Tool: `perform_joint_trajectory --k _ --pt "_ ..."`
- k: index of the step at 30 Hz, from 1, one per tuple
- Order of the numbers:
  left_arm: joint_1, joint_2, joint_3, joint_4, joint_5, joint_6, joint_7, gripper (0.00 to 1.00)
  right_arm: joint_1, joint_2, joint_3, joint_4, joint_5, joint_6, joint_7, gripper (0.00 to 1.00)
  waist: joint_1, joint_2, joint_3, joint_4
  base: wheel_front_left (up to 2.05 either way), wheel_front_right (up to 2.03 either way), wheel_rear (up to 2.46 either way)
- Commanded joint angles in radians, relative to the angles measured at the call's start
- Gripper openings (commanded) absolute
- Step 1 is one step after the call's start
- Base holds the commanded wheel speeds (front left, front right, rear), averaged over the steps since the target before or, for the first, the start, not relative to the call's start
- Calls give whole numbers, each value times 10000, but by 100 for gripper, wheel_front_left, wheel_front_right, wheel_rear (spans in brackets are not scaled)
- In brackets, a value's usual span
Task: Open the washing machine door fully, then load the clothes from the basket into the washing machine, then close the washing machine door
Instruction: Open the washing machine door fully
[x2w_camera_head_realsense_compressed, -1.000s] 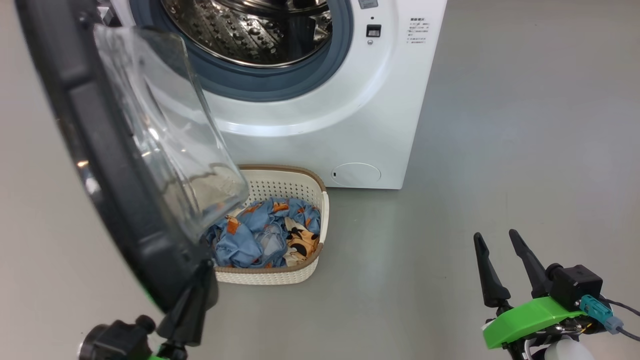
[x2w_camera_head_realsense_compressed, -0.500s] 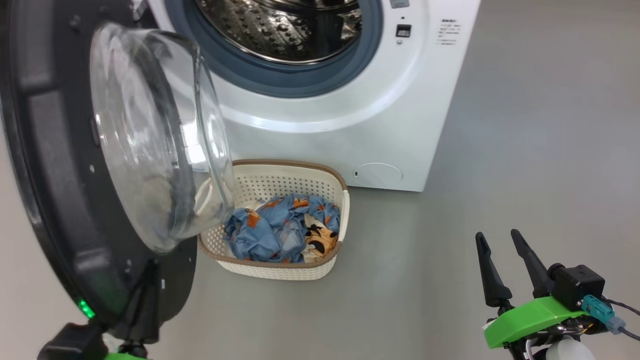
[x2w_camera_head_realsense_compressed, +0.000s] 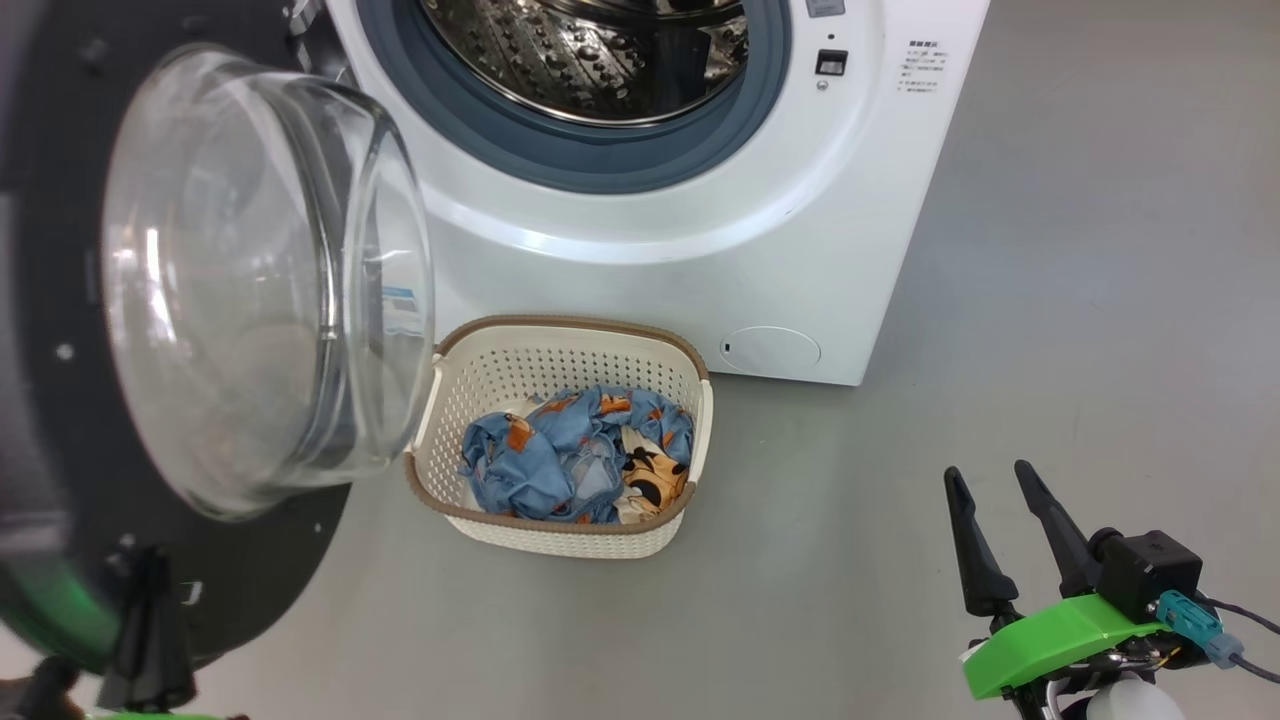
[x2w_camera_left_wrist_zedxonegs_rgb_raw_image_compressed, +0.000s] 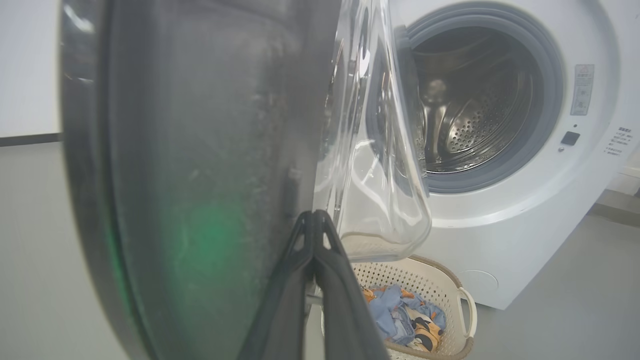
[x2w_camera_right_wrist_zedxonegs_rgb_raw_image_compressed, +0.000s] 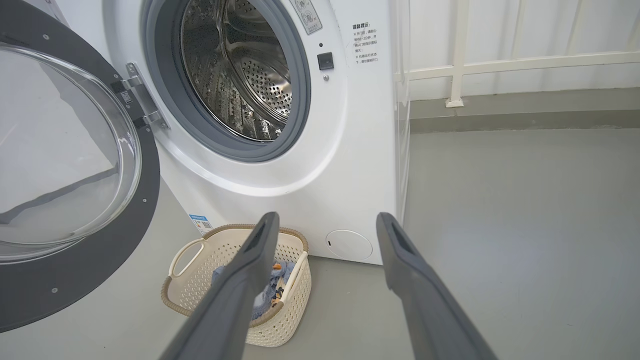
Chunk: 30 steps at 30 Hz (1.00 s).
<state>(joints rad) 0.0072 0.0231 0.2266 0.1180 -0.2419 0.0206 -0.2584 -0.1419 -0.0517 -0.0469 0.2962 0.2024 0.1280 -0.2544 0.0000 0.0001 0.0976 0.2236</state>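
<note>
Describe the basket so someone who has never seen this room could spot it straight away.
Find the white washing machine with its round door swung open. On the grey floor right in front of it sits the basket: small, cream, perforated, with a brown rim and blue printed clothes inside.

Plain grey-floored room
Smooth, evenly lit grey floor; at two o'clock, a white railing before a white wall.
</note>
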Motion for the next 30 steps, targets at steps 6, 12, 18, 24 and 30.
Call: perform_joint_trajectory --k 6,12,18,24,30 --pt "-1269 536 1553 990 -183 -114 -34 0 -99 15 310 -182 25 27 -74 100 0 -1 139 -163 0 0 0" --pt "-1998 876 2444 1997 -278 -155 -34 0 -190 15 347 -187 -63 27 -74 100 0 -1 282 -283 0 0 0" --pt "-2551 1225 3177 2455 -212 -256 -34 0 -227 15 354 -195 -86 27 -74 100 0 -1 409 -356 0 0 0" --pt "-2941 1494 3773 2776 -151 -356 -34 0 -325 15 429 -155 -132 27 -74 100 0 -1 502 -433 0 0 0" --pt "-3371 1880 4295 3295 19 -538 -34 0 -390 15 455 -140 -183 27 -74 100 0 -1 513 -502 0 0 0"
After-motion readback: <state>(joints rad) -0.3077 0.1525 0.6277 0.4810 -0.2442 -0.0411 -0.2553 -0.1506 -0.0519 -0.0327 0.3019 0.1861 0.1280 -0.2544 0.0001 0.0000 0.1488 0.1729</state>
